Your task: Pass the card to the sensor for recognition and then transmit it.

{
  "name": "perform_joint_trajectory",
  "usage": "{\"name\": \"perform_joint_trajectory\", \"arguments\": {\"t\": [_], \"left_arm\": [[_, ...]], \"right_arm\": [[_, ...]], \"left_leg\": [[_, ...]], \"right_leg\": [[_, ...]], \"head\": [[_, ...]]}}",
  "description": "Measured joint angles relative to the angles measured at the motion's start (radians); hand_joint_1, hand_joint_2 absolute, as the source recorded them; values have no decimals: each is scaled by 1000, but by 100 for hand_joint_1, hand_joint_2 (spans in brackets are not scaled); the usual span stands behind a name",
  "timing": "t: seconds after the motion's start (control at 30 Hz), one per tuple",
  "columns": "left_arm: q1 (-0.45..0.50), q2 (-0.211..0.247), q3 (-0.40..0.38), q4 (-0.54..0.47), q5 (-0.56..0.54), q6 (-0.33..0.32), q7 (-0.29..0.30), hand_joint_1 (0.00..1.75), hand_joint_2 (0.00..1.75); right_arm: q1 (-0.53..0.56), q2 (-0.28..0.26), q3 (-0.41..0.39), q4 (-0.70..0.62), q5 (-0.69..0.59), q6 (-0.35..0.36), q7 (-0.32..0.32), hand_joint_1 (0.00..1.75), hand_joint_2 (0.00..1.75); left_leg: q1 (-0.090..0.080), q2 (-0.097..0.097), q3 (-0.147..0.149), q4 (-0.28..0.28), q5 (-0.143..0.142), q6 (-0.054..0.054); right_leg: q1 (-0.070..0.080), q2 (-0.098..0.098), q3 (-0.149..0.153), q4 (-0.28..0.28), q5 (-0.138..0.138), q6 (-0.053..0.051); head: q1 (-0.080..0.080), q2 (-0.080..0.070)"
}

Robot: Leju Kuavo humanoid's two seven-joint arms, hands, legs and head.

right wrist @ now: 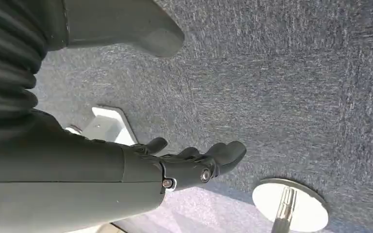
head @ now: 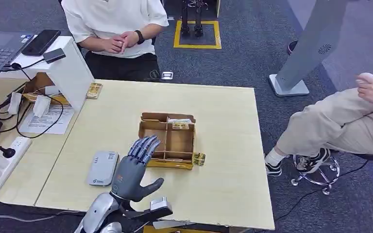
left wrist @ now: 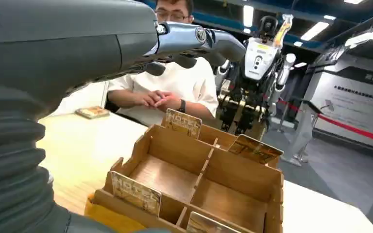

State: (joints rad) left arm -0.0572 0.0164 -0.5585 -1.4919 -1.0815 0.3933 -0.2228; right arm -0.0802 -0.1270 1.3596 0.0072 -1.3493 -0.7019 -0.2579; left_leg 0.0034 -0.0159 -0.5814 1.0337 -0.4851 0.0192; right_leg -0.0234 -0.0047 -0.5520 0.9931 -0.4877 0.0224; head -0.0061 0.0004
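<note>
No readable writing anywhere; print on the cards and the logo on the grey sensor are too small to make out. My left hand is over the table, fingers spread and holding nothing, fingertips at the near-left corner of the wooden divider box. Sensor lies flat just left of that hand, near the table's near edge. Cards stand upright in the box: one card against the near wall closest to my hand, another card at the far wall, a tilted card at the far right. Bare tabletop right of and beyond the box; left side crowded with cables and a white stand. Person seated at the far edge. My right hand hangs over carpet, fingers loosely extended, empty.
</note>
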Motion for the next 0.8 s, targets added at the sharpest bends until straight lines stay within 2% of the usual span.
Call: {"name": "perform_joint_trajectory", "arguments": {"t": [0.2, 0.53, 0.63, 0.8], "left_arm": [[-11, -6, -16, 34, -73, 24, 67, 0, 175], [-23, -52, -16, 98, -214, 82, 213, 0, 175], [-28, -65, -16, 117, -230, 93, 235, 0, 175], [-34, -75, -16, 141, -235, 95, 238, 0, 175]], "right_arm": [[-2, 0, 0, 0, 1, 0, 8, 0, 175], [-5, 0, 0, 0, 5, 0, 19, 0, 175], [-6, 0, 0, 0, 8, 0, 26, 0, 175], [-7, 0, 0, 0, 8, 0, 27, 0, 175]], "left_leg": [[0, 0, 0, 0, 0, 0], [0, 0, 0, 0, 0, 0], [0, 0, 0, 0, 0, 0], [0, 0, 0, 0, 0, 0]], "right_leg": [[0, 0, 0, 0, 0, 0], [0, 0, 0, 0, 0, 0], [0, 0, 0, 0, 0, 0], [0, 0, 0, 0, 0, 0]], "head": [[0, 0], [0, 0], [0, 0], [0, 0]]}}
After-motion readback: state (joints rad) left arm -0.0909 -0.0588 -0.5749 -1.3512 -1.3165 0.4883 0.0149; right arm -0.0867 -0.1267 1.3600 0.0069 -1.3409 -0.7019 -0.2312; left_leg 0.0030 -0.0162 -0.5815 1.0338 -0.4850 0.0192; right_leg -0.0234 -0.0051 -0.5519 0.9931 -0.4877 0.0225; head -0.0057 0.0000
